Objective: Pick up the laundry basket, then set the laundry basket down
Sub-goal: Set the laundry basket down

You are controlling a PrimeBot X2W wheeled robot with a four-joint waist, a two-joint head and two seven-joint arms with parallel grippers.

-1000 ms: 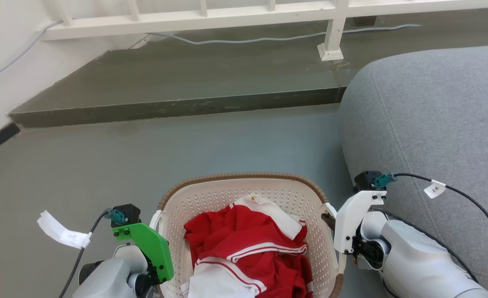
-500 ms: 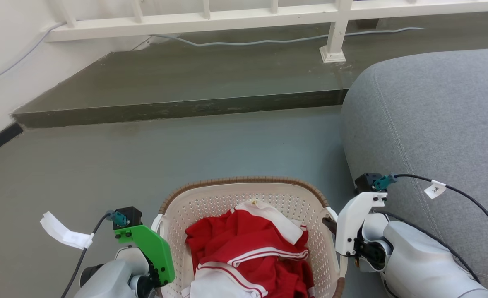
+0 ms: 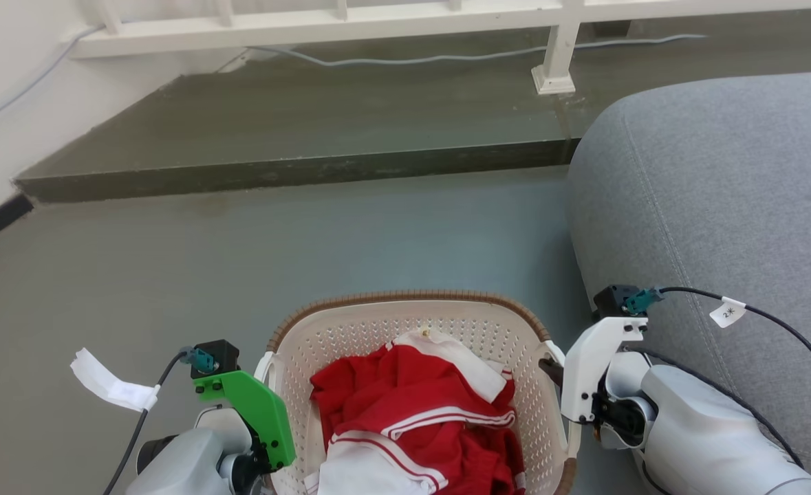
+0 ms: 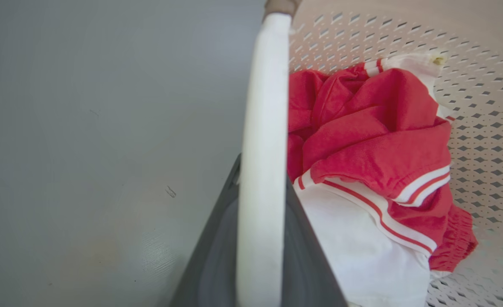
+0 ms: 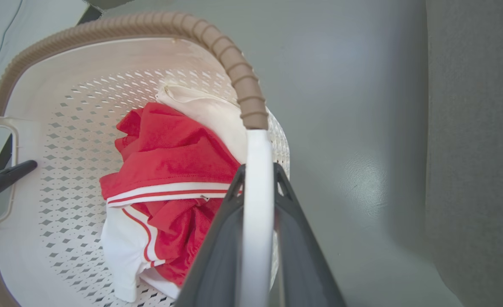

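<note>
The basket [image 3: 377,326] looks light and stiff, its clothes [image 3: 412,405] soft; left fingers [image 4: 215,260] and right fingers [image 5: 302,256] are clamped on its white handles [image 4: 262,106], the best hold

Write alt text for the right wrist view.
The right gripper is shut on the white handle of a cream basket holding red and white clothes. Grey floor lies beyond the basket, and a grey upholstered seat runs along the view's right edge.
</note>
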